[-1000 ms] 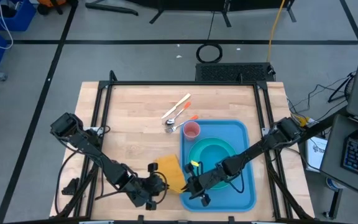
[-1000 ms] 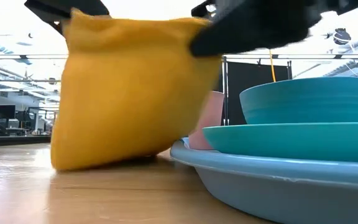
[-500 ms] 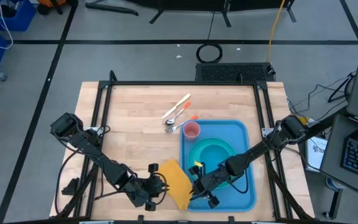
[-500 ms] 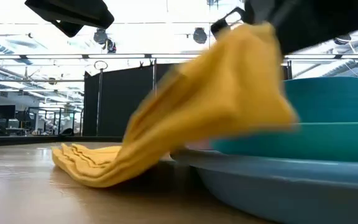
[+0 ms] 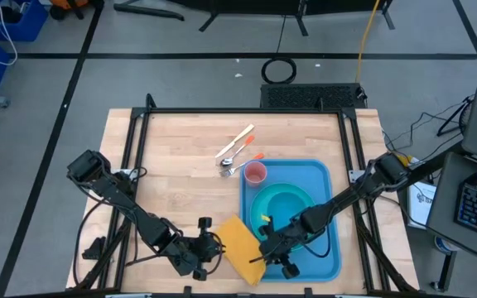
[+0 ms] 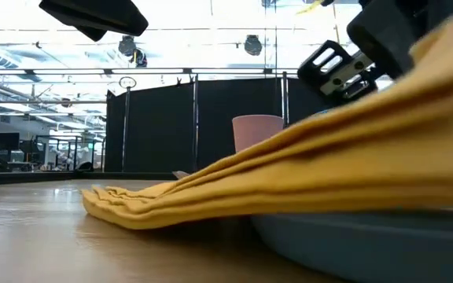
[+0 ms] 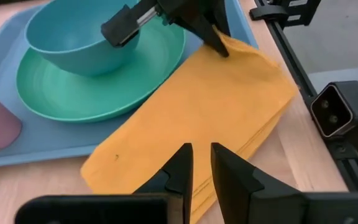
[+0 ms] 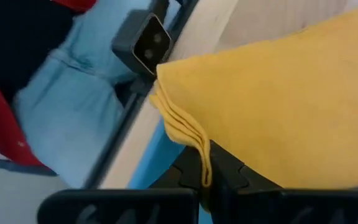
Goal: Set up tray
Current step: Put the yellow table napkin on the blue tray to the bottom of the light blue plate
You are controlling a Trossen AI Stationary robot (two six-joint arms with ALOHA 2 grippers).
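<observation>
The yellow-orange napkin [image 5: 240,242] lies folded, its far end on the wood [image 6: 120,206], and slopes up over the left rim of the blue tray [image 5: 323,178]. My right gripper [image 5: 263,258] is shut on the napkin's near end. My left gripper [image 5: 213,247] hangs just left of the napkin and above it [image 6: 93,16], fingers slightly apart [image 7: 201,152], holding nothing. On the tray stand a turquoise plate [image 5: 281,201] with a bowl [image 7: 79,40] and a pink cup [image 5: 256,173]. My right gripper pinches the napkin's near corner [image 7: 229,45] between its two fingers, slanting down from the table's right. Several folded layers show at the edge [image 8: 194,140] beside the fingers. That end is lifted over the tray's rim, and the far end stays on the table.
A spoon and other cutlery [image 5: 237,151] lie on the wood beyond the tray. A black frame [image 5: 247,110] rims the table. A small camera block [image 7: 331,112] sits at the near edge. Bare wood [image 5: 176,174] lies to the left.
My left gripper has let go of the napkin's upper corner and stayed raised. My right gripper has moved toward the table's near edge and right, pulling its corner along. The napkin, which hung upright between both grippers, has dropped and now lies sloped, far end on the table.
</observation>
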